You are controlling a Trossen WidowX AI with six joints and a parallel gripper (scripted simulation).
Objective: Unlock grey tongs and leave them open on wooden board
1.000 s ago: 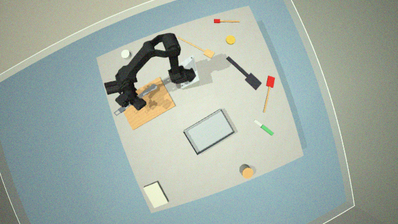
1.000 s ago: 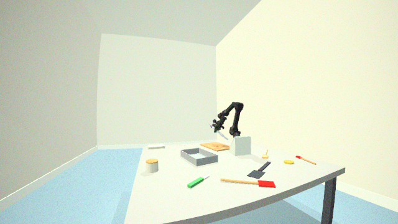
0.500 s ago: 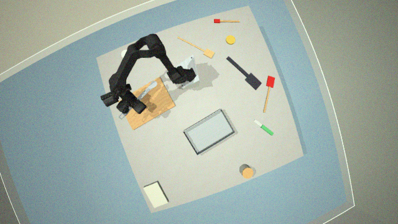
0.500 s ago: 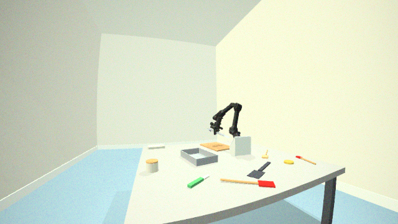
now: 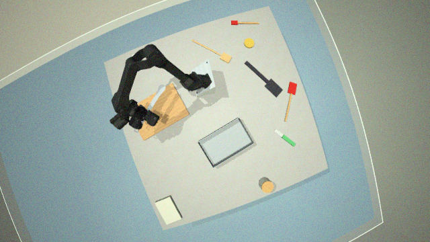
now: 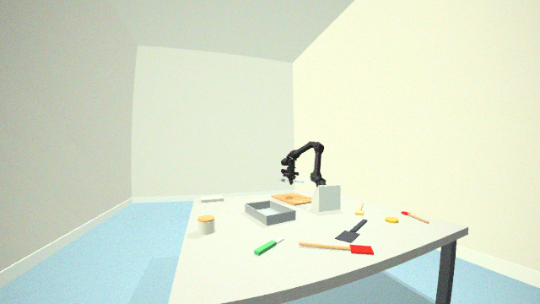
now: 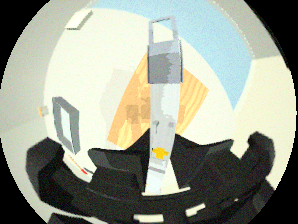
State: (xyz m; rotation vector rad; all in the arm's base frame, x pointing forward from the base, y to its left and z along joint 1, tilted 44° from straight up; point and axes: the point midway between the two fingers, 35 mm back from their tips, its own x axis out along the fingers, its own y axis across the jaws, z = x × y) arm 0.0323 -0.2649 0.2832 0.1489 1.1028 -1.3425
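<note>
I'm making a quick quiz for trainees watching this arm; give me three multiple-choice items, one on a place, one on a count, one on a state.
1. Where is the gripper?
A) Above the roasting tin
B) Above the wooden board
C) Above the green-handled tool

2. How many red-headed tools lie on the table?
A) Two
B) Three
C) Four

3. How are the tongs?
A) Lying in the roasting tin
B) Lying on the table
C) Held in the gripper, off the board

Key:
1 B: the gripper hangs over the wooden board.
2 A: one red-headed tool at the far corner, another near the green-handled tool.
3 C: the tongs sit between its fingers, above the board.
</note>
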